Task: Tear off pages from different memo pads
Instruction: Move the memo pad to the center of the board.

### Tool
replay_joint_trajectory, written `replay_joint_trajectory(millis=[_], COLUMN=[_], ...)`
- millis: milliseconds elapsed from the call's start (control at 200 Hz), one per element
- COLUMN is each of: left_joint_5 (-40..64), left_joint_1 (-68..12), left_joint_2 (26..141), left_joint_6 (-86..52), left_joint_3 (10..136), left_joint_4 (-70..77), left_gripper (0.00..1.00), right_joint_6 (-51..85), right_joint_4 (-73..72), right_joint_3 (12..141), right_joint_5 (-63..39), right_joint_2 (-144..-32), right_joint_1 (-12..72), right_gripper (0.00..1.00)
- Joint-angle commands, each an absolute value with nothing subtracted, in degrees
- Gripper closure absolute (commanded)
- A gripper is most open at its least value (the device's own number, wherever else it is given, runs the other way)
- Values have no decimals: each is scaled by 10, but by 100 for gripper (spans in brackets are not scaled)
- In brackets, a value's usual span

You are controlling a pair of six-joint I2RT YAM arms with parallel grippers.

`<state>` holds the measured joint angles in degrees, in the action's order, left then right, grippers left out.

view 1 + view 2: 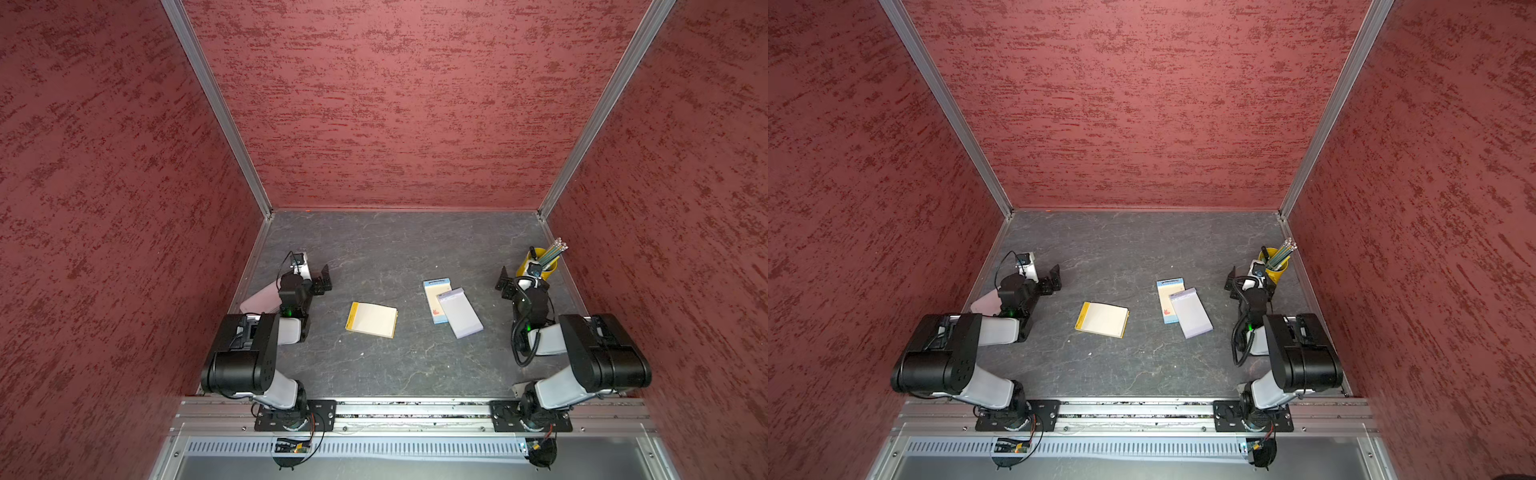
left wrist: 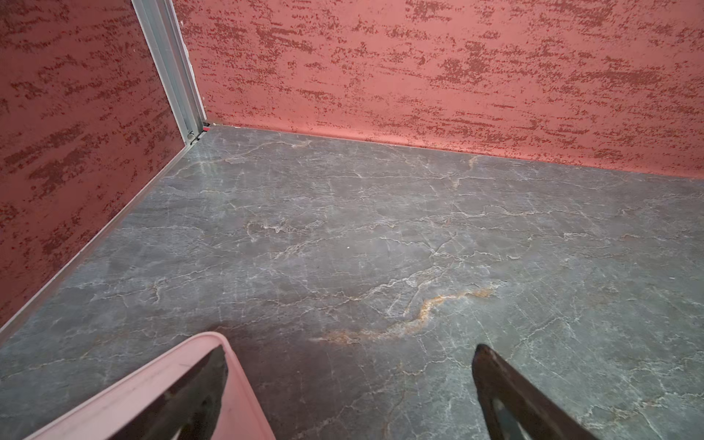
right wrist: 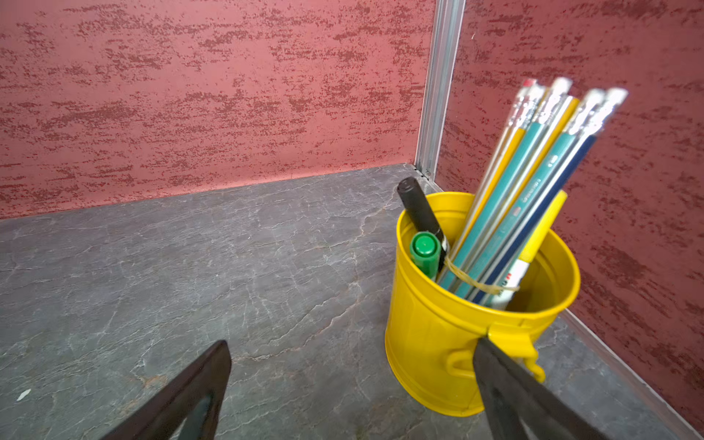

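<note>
Three memo pads lie flat on the grey table in both top views. The cream pad with a yellow band (image 1: 371, 319) (image 1: 1102, 319) sits mid-table. To its right, the lavender pad (image 1: 459, 312) (image 1: 1190, 312) overlaps the blue-bordered pad (image 1: 435, 297) (image 1: 1167, 296). No loose pages are in view. My left gripper (image 1: 323, 279) (image 2: 352, 348) hovers open at the far left, well away from the pads. My right gripper (image 1: 503, 283) (image 3: 352, 342) stands open at the far right, with nothing between its fingers. Neither wrist view shows a pad.
A pink rounded case (image 1: 259, 299) (image 2: 144, 384) lies under the left arm by the left wall. A yellow cup (image 1: 540, 268) (image 3: 438, 343) holding pencils and markers stands in the back right corner, close beside a right fingertip. Red walls enclose three sides.
</note>
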<state>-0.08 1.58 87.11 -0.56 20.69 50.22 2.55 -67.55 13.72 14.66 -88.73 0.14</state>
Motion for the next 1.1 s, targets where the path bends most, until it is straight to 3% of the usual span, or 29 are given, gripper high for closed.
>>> replay_joint_trajectory(millis=[0, 1097], left_joint_5=[3, 30], left_joint_1=[13, 30], left_joint_2=[878, 876], left_joint_6=[1, -8], left_joint_3=[217, 220], left_joint_4=[512, 505], left_gripper=[1, 0], right_joint_6=[26, 32], right_joint_4=[-696, -699], right_joint_3=[148, 144], right_joint_5=[156, 149], right_joint_2=[-891, -883], right_joint_1=[-3, -10], right_gripper=[1, 1])
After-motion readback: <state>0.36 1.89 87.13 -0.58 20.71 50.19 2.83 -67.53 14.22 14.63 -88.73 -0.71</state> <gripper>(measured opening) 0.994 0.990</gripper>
